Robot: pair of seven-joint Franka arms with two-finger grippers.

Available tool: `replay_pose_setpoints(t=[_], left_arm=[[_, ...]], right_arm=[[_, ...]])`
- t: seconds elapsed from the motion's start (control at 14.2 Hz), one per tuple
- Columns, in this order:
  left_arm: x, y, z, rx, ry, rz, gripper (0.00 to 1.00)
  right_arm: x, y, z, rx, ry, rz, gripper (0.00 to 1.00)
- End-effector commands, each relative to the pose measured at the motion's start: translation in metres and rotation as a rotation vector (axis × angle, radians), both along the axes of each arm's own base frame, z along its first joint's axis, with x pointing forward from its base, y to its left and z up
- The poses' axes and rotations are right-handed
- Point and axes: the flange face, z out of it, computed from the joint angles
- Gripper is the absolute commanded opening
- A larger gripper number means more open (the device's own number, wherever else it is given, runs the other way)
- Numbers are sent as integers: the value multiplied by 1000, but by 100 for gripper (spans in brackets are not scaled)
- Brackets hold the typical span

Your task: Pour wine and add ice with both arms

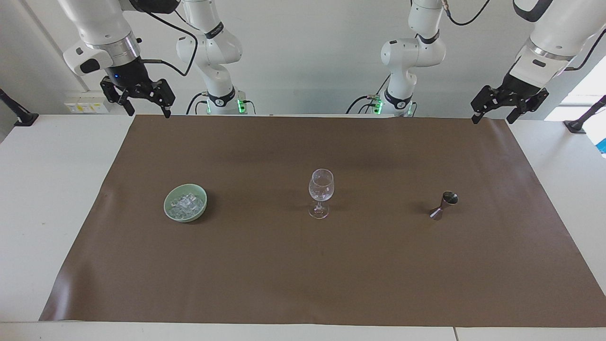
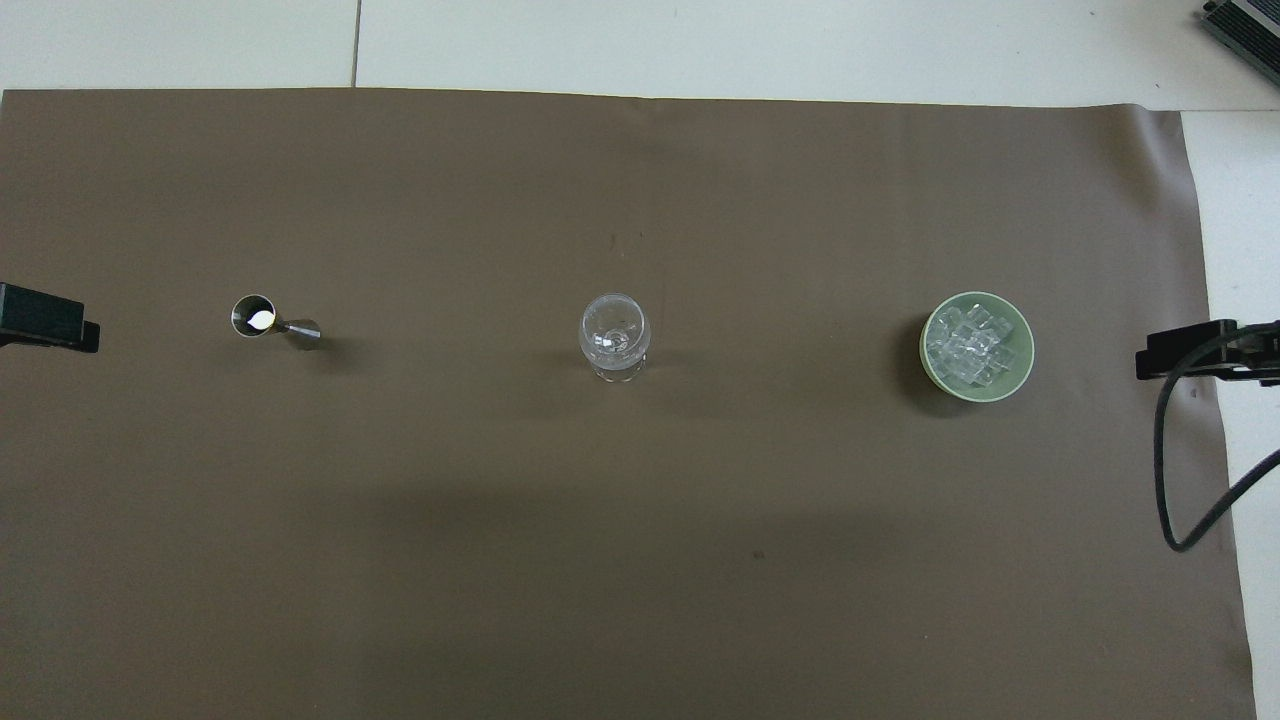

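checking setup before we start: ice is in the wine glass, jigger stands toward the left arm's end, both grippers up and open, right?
Not quite: the overhead view shows the ice in the green bowl, not the wine glass. The rest holds.

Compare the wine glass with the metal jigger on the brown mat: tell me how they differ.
The wine glass is clear and see-through; the jigger is dark, shiny metal. The wine glass is the taller and wider; the jigger is smaller and pinched at its waist. The wine glass stands mid-mat; the jigger stands toward the left arm's end. Both stand upright on the mat, untouched.
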Motion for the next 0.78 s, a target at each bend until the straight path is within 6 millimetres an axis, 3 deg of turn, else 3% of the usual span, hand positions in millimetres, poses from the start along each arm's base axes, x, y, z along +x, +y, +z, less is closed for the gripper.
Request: replay_pose_setpoints(t=[0.0, 0.71], left_arm=[[-6, 0, -3, -9, -15, -9, 100], [-1, 6, 1, -13, -35, 17, 100]], right_arm=[[-9, -1, 0, 17, 5, 21, 100], [-9, -1, 1, 17, 4, 21, 100]])
